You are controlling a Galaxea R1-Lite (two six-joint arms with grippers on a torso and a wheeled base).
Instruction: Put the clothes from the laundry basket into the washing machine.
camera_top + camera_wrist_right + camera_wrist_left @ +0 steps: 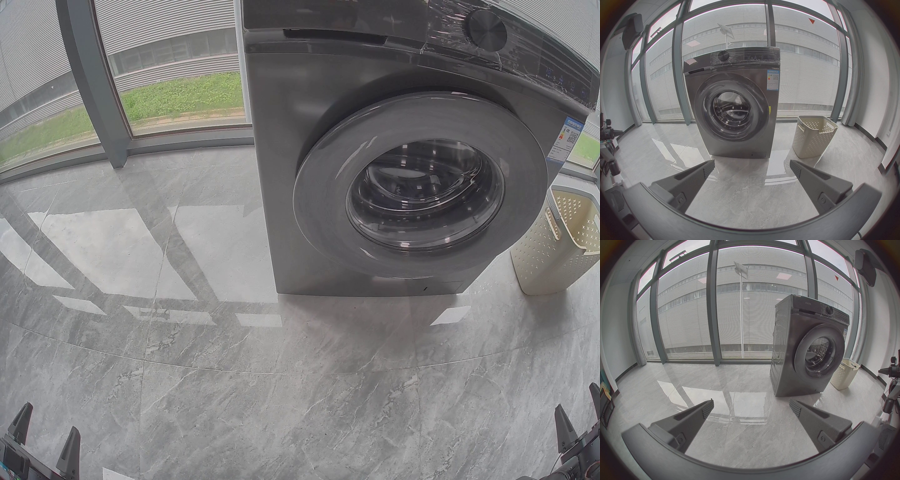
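Observation:
A grey front-loading washing machine point(400, 156) stands ahead on the tiled floor, its round glass door point(422, 187) shut. To its right sits a cream perforated laundry basket point(559, 244); its contents are hidden. The washing machine point(734, 100) and basket point(814, 136) also face the right wrist camera, and the machine point(809, 346) and basket point(844, 373) lie farther off in the left wrist view. My left gripper point(44, 434) is low at the left, open and empty. My right gripper point(578, 412) is low at the right, also open and empty. Both are well short of the machine.
Glossy grey floor tiles point(250, 387) stretch between me and the machine. Floor-to-ceiling windows point(169, 81) with dark frames run behind it. A wall point(881, 93) and curtain close the right side beyond the basket.

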